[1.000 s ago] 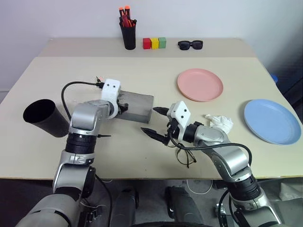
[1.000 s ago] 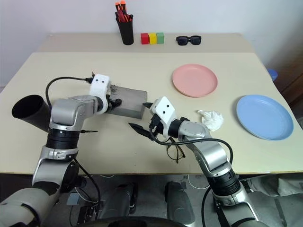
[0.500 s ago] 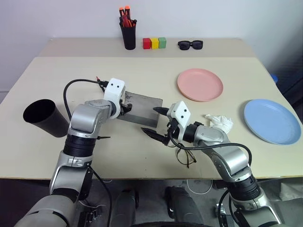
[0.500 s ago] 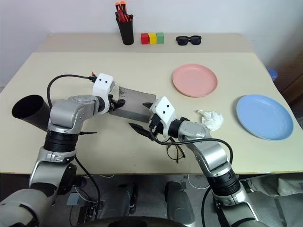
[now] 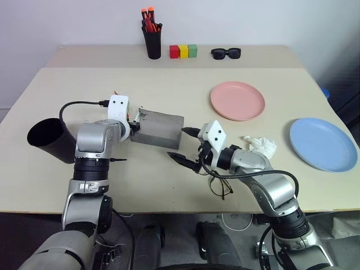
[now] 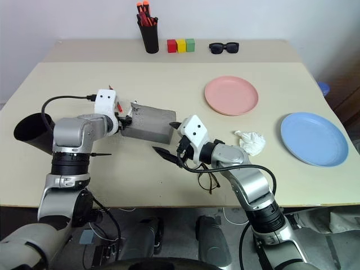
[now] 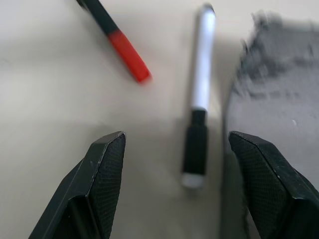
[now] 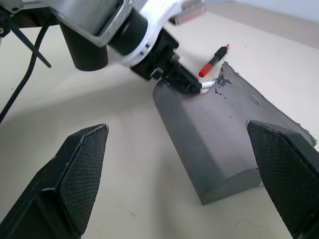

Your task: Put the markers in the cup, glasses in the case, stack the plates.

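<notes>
Nearest us, our right pincer [image 5: 184, 144] hangs with fingers apart over the glasses [image 5: 220, 185]. Our left pincer [image 7: 175, 164], also apart and empty, should centre on the white marker [image 7: 199, 97], avoiding the case [image 5: 156, 128] touching it. The cup [image 5: 49, 139] offers clear approach; both plates [image 5: 237, 100] lie well apart.

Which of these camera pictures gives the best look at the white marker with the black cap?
The left wrist view: the white marker lies full length between the open left gripper fingers, beside the grey case. The right wrist view shows just a short white piece by the case. In the head views the arm covers it.
</notes>
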Motion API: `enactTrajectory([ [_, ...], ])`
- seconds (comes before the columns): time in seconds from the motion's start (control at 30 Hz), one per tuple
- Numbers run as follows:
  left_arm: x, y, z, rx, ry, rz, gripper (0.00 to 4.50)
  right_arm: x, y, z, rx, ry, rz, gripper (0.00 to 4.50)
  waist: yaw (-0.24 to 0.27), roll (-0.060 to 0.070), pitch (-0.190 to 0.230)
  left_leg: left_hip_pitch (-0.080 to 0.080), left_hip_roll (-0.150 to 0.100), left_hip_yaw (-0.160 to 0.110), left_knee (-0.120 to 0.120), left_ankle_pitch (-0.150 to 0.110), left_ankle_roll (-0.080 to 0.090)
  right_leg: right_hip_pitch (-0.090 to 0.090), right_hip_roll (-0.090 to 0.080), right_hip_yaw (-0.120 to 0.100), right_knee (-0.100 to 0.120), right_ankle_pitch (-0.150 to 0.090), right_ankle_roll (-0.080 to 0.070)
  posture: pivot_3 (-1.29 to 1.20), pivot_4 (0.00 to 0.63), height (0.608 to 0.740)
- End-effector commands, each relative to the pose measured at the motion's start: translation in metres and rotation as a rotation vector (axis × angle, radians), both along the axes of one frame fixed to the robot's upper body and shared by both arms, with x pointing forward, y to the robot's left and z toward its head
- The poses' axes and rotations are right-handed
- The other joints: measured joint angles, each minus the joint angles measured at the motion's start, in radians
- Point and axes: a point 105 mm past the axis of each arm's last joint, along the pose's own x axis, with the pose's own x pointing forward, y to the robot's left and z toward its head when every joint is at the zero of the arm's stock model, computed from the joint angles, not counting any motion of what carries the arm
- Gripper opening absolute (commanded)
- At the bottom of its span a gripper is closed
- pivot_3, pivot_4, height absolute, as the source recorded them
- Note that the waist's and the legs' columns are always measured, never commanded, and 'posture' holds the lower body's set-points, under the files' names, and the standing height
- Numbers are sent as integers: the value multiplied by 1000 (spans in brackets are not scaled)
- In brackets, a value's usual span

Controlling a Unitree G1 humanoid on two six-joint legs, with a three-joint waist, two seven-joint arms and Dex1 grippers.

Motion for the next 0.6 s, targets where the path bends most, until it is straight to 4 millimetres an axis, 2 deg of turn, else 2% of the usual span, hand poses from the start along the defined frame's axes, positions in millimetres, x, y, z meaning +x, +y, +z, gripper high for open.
enactTrajectory([
  [0.03, 3, -1, 10, -36, -29, 5, 3347, -2, 4, 9, 21, -41, 18, 4500, 0, 0, 0, 0, 0, 0, 0, 0, 0, 0, 0, 0, 0, 0, 0, 0, 150, 740],
  [0.13, 4, -9, 15, -47, -50, -34, 3347, -2, 5, 9, 22, -41, 18, 4500, 0, 0, 0, 0, 0, 0, 0, 0, 0, 0, 0, 0, 0, 0, 0, 0, 150, 740],
  [0.23, -2, -35, 20, -35, -70, -180, 3347, -1, 5, 9, 25, -40, 18, 4500, 2, 0, 0, 0, 0, 0, 0, 0, 0, 0, 0, 0, 0, 0, 0, 0, 150, 740],
  [0.33, -9, -51, 21, -1, -85, -269, 3347, -1, 5, 9, 27, -40, 16, 4500, 2, 0, 0, -1, 0, 0, 0, 0, 0, 0, -1, 0, -1, 0, 0, 0, 150, 740],
  [0.47, -10, -53, 25, 71, -117, -294, 3347, 1, 5, 10, 28, -41, 14, 4500, -3, 0, 0, 0, 0, 0, 0, 0, 0, 0, 0, 0, 0, 0, 0, 0, 150, 740],
  [0.6, -5, -52, 45, 103, -211, -294, 3347, 2, 5, 11, 29, -40, 15, 4500, -3, 0, 0, 0, 0, 0, 0, 0, 0, -1, 0, 0, 0, 0, 0, 0, 150, 740],
])
